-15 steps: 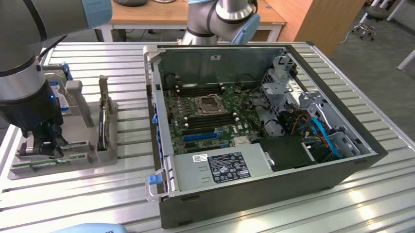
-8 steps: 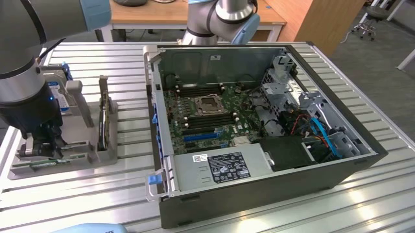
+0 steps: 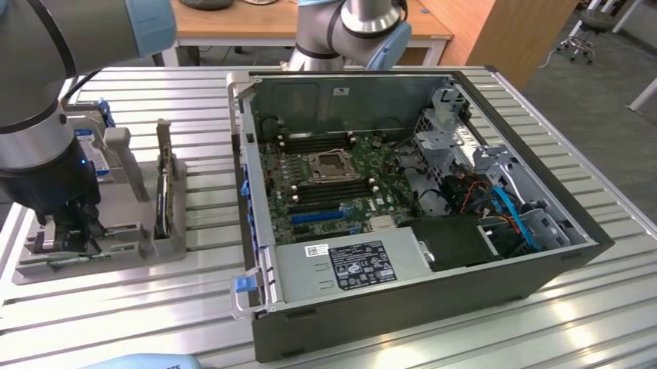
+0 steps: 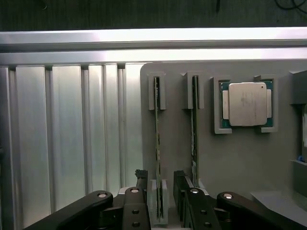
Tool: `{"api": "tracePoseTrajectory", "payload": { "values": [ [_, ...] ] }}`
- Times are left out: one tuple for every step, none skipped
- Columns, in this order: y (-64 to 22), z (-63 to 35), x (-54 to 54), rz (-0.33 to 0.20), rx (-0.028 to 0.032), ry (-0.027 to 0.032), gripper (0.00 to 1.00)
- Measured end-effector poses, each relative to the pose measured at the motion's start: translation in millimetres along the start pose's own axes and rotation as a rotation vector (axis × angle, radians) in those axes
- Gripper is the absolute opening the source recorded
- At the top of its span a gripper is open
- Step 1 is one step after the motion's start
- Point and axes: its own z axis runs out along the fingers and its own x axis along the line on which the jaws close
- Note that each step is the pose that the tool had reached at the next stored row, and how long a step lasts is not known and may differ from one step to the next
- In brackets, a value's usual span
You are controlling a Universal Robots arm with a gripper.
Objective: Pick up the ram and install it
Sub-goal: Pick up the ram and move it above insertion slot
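Over the grey plastic holder tray (image 4: 230,158), lying near the edge of the slatted aluminium table (image 3: 575,307) on the exterior view's left, the black two-fingered claw (image 4: 159,181) is hanging released. Its jaws are straddling one end of the ram (image 4: 157,139), a thin green circuit-board stick standing on edge in its slot and apparently not yet gripped. Good practice here: keeping the jaws centred and square to the board, closing on its flat faces. Counted: two green sticks, the second stick (image 4: 194,129) standing parallel just beside; one square silver processor chip (image 4: 247,104); one claw.
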Motion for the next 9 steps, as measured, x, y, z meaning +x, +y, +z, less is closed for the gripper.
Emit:
{"api": "tracePoseTrajectory", "payload": {
  "values": [
    [0.0,0.8,0.0,0.0,0.0,0.0,0.35],
    [0.1,1.7,0.0,0.0,0.0,0.0001,0.35],
    [0.1,2.6,0.0,0.0,0.0001,0.0001,0.35],
    [0.1,3.4,-0.1,0.0,0.0001,0.0001,0.35],
    [0.2,4.2,0.0,0.0,0.0,0.0003,0.35],
    [0.2,5.2,-0.1,0.0,0.0,0.0003,0.35],
    [0.2,6.0,-0.1,0.0,0.0001,0.0003,0.35],
    [0.2,6.9,-0.1,0.0,0.0001,0.0003,0.35],
    [0.2,7.7,-0.1,0.0,0.0,0.0004,0.35]
  ]
}}
